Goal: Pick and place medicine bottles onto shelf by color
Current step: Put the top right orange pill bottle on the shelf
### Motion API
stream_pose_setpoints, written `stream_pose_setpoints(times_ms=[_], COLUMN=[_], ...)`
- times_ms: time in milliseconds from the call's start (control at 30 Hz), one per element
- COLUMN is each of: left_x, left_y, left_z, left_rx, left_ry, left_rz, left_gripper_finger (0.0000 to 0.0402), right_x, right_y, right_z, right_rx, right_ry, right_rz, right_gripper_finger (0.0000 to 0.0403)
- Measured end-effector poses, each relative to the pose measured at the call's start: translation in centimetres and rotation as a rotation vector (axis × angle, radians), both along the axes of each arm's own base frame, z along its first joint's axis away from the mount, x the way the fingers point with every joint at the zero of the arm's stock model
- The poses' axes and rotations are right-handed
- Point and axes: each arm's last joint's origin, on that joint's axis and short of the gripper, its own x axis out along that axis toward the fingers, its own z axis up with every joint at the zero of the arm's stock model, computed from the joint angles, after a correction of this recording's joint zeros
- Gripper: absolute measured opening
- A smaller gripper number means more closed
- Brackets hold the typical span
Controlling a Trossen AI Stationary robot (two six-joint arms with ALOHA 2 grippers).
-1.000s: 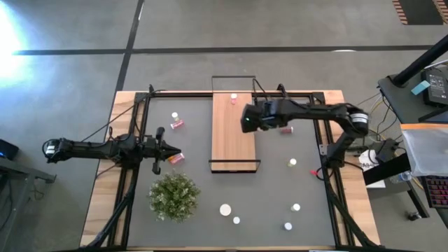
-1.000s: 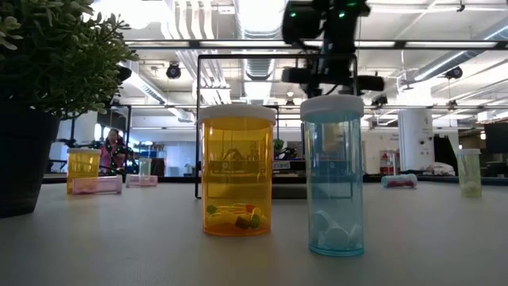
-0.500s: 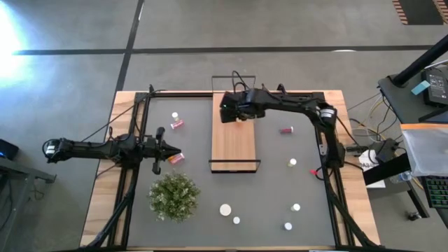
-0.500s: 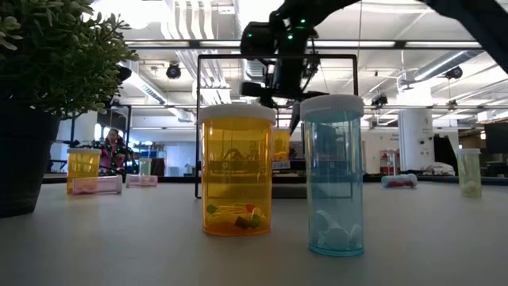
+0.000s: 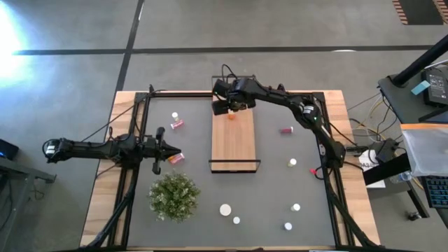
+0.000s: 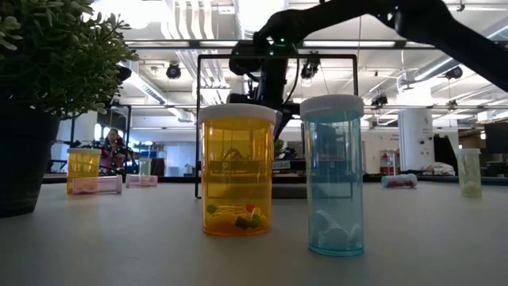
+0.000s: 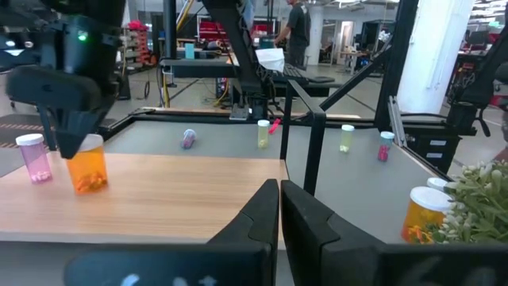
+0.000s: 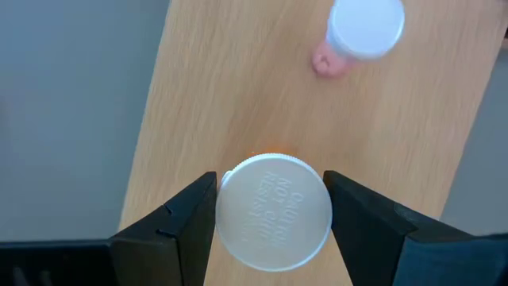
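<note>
Orange bottle [image 8: 274, 212] held over shelf [image 8: 198, 119], pink bottle [image 8: 361, 32] beside

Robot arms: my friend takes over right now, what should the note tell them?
Right end effector: over the far end of the shelf, fingers holding an orange bottle just over the wood beside a pink bottle.
Left end effector: shut, empty, waiting at the table's left side.
Done: the pink bottle is on the shelf; the orange one is still in the right gripper.
Left: bottles scattered on the mat, some lying down, near the plant and on the right.
</note>
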Motion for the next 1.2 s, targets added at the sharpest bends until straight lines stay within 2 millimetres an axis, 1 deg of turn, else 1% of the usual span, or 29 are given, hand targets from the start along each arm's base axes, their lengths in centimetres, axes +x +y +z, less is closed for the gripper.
stream_pose_setpoints(times_ms=[167, 700, 1200], left_x=[0.0, 0.0, 0.0], left_y=[0.0, 0.0, 0.0], left_z=[0.0, 0.0, 0.0], left_rx=[0.0, 0.0, 0.0], left_ry=[0.0, 0.0, 0.001], left_rz=[0.0, 0.0, 0.0], left_gripper_finger=[0.0, 0.0, 0.0], right_x=[0.1, -0.7, -0.7], right_y=[-0.8, -1.5, -1.4], right_z=[0.0, -0.1, -0.1], right_rx=[0.014, 0.033, 0.053], right_ry=[0.017, 0.055, 0.051], right_rz=[-0.014, -0.043, -0.036], right_gripper_finger=[0.0205, 0.0205, 0.0205])
